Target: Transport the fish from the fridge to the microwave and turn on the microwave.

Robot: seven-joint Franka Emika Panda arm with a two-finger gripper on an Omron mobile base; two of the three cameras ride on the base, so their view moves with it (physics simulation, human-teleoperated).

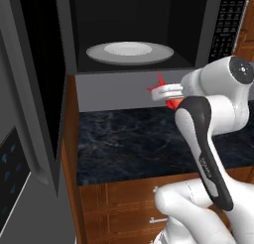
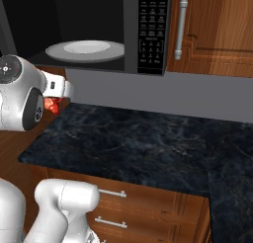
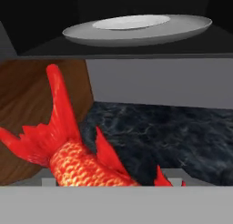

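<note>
From the left base view, the gripper (image 1: 167, 95) hangs over the dark stone counter (image 1: 129, 139), just below the open microwave (image 1: 144, 30), with the red fish (image 1: 159, 84) sticking out of it. The microwave door (image 1: 42, 84) stands swung out on the left.

From the right base view, the arm's wrist hides most of the fish (image 2: 51, 104); the keypad (image 2: 152, 37) sits right of the turntable (image 2: 85, 50).

In the hand view, the fish (image 3: 68, 150) lies pinched between the fingers, tail up, below the turntable (image 3: 136, 29).
</note>
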